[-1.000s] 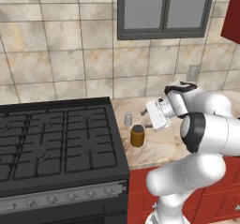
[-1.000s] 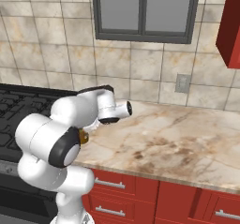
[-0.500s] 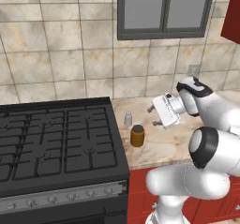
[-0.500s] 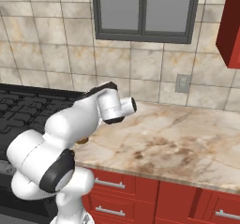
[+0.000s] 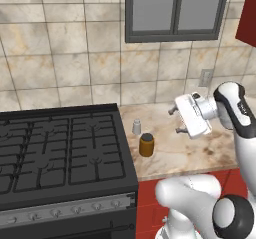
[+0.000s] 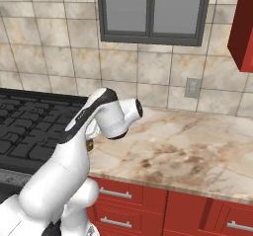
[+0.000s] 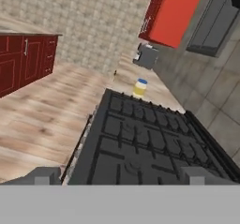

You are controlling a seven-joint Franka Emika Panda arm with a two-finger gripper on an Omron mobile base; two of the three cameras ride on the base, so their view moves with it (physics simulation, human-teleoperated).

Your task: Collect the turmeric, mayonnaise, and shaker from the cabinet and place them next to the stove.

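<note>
From the left base camera I see the stove (image 5: 60, 148) taking up the near left, its black grates running back to the tiled wall and its grey knob panel along the front. To its right lies the marbled counter (image 5: 200, 153), with red drawers (image 6: 148, 205) under it in the right base camera. A corner of the red cabinet (image 5: 248, 18) shows at the upper right, well above the counter. My gripper (image 5: 176, 120) hangs in the air over the counter, right of the two small containers and clear of both, turned toward the stove side; its two short dark fingers (image 5: 173, 111) stand spread with nothing between them. The turmeric (image 5: 146, 145) sits upright on the counter just beside the stove's right edge. The shaker (image 5: 136, 127) stands just behind it, slightly left, close to it, but I cannot tell whether they touch. On the hand camera I look across the stove grates to the mayonnaise (image 7: 139, 87), standing upright on a counter at the stove's opposite side, with a grey toaster oven (image 7: 147, 56) beyond it.
</note>
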